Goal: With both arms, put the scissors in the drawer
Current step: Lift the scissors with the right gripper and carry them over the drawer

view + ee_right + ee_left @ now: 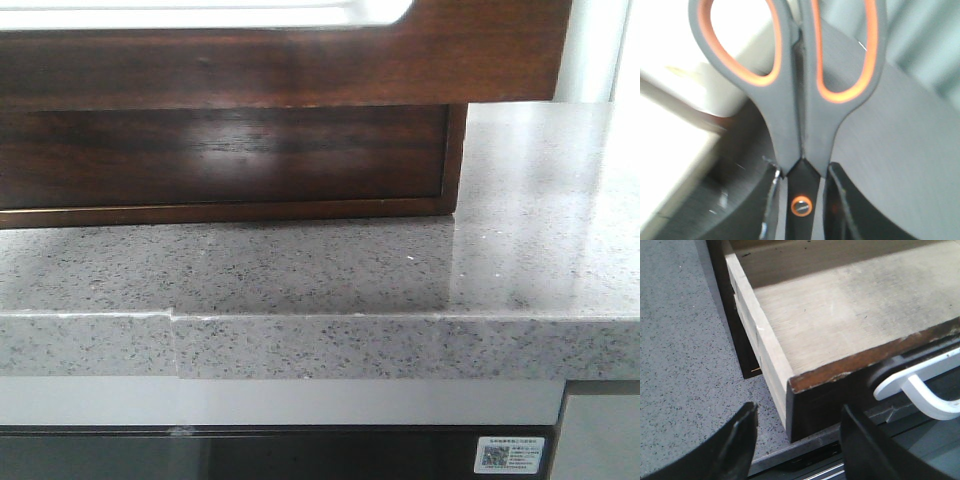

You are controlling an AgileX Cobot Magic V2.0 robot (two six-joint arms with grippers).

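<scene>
The drawer (300, 60) is a glossy dark-brown front with a pale rounded handle, pulled out over the counter at the top of the front view. In the left wrist view it stands open with a bare pale wooden bottom (850, 310). My left gripper (800, 412) is open, and the drawer front's near corner lies between its fingers. My right gripper (802, 172) is shut on the scissors (800, 125), which have grey handles with orange lining and a black blade base with an orange pivot. Neither gripper shows in the front view.
A grey speckled countertop (300, 270) runs below the drawer and shows in the left wrist view (680, 365). A dark wooden cabinet face (220, 155) sits under the drawer. A white curved handle is fixed to the drawer front. A QR sticker (510, 455) is low on the counter base.
</scene>
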